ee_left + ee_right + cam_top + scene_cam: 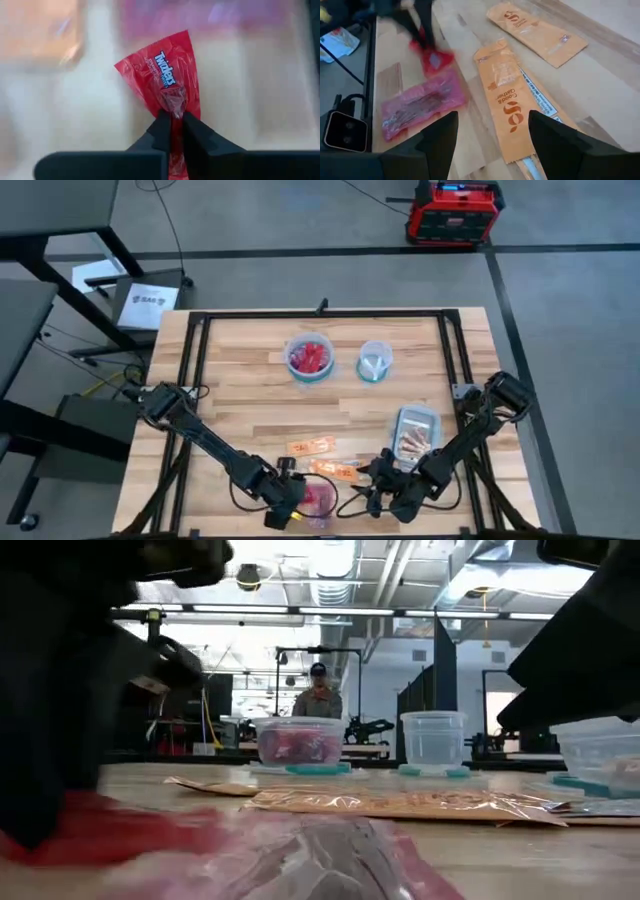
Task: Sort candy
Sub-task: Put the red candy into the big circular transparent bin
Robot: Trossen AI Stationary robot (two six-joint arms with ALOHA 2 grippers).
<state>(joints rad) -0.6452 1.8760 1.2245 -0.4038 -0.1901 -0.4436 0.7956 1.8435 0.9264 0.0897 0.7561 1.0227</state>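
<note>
Near the front edge of the tabletop (240, 380), the left gripper (172, 120) has its jaws pinched tight on a red candy (162, 80). Just beside it, the right gripper (492, 132) hovers with jaws spread wide, empty, over orange packets (512, 107) and a pink packet (420, 102).

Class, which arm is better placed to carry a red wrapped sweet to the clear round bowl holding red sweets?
Left: its end effector already pinches a red wrapped sweet. The right end effector hangs open above orange packets.
</note>
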